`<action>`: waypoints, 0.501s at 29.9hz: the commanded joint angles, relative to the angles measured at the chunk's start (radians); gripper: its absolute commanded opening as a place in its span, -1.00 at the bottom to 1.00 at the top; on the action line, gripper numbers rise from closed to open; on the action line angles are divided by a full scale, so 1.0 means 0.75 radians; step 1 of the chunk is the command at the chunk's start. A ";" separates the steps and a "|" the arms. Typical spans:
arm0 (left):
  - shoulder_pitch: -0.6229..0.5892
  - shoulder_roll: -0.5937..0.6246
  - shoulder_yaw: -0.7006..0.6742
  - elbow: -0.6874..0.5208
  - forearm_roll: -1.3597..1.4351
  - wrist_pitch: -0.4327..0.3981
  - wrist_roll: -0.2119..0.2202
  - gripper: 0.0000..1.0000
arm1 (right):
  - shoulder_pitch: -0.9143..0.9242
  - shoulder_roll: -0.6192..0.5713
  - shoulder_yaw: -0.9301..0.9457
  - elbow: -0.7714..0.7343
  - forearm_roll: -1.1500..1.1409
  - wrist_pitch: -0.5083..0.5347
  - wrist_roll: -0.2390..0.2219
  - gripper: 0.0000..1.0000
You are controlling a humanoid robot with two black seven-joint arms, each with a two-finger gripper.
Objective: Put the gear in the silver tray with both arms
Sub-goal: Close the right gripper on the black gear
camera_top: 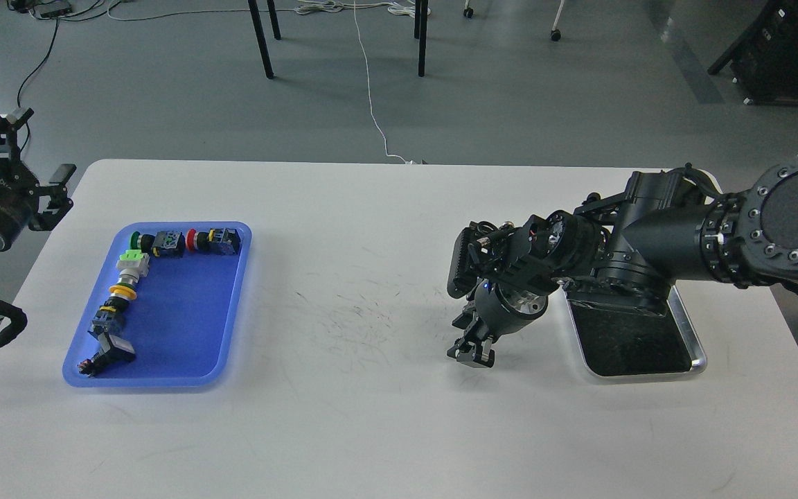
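Judging from the layout, the main risk lies in the long span between the two trays. The silver tray sits at the right side of the table, its far end covered by the right arm, and its dark bottom appears bare. The parts that could be the gear are lined along the left and far walls of the blue tray, well apart from it.

The right tool is seen pointing down over the table just left of the silver tray; its fingers look close together with nothing between them, though whether they are fully closed cannot be told. The left tool is held off the table's left edge, fingers spread and empty.

A handover between arms would be needed mid-table, where a small part could be dropped. The tightly packed row could be disturbed by a wide approach.
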 commanded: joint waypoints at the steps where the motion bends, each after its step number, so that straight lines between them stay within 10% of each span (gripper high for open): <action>1: 0.004 0.001 0.000 0.000 0.000 0.000 0.000 0.96 | -0.003 0.000 -0.001 -0.001 -0.003 0.002 0.000 -0.13; 15: 0.006 -0.001 0.000 0.000 0.000 0.000 0.000 0.96 | 0.007 0.000 -0.007 0.001 -0.009 0.019 0.000 -0.35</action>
